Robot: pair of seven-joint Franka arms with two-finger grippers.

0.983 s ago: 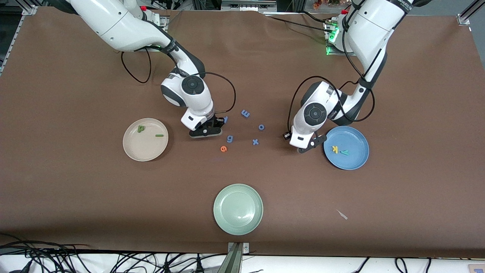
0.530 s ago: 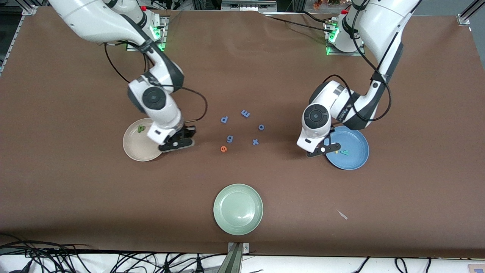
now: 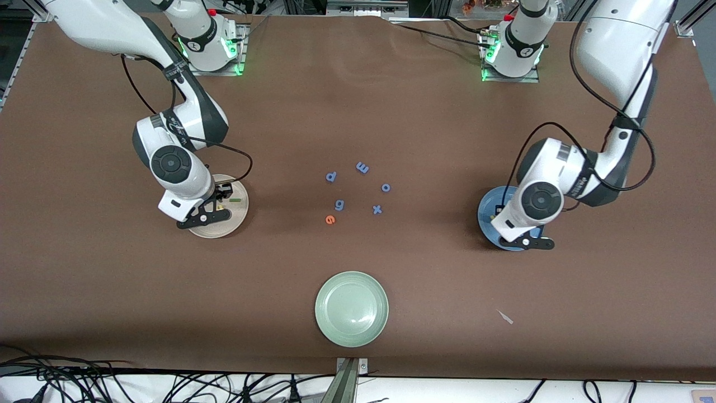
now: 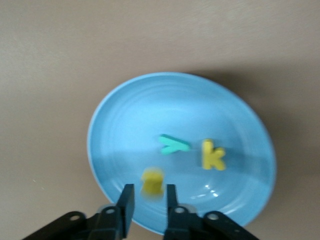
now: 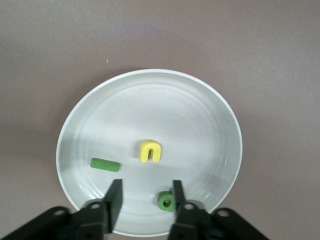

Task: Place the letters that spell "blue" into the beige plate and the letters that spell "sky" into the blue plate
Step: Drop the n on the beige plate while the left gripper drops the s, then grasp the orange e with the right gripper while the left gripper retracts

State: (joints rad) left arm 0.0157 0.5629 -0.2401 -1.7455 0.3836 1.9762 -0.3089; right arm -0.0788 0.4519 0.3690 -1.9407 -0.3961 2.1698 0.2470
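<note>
The beige plate (image 5: 80, 125) holds a green b (image 5: 166, 201), a thin green l (image 5: 105, 164) and a yellow u (image 5: 150, 151). My right gripper (image 5: 146, 195) hangs open over this plate (image 3: 234, 215), gripping nothing. In the blue plate (image 4: 130, 115) lie a teal y (image 4: 174, 144) and a yellow k (image 4: 213, 155). A blurred yellow s (image 4: 152, 182) shows just under my open left gripper (image 4: 148, 202), clear of both fingers. That gripper (image 3: 526, 242) is over the blue plate (image 3: 485, 215). An orange e (image 3: 330, 219) lies on the table between the plates.
Blue letters p (image 3: 331, 177), m (image 3: 362, 167), o (image 3: 386, 187), g (image 3: 339, 205) and x (image 3: 377, 210) lie mid-table around the e. A pale green plate (image 3: 351, 316) sits nearer the front camera. A small pale scrap (image 3: 505, 317) lies beside it.
Both arms swung out from mid-table to their plates. Both grippers have opened; a yellow u now lies in the beige plate and a yellow s shows over the blue plate.
</note>
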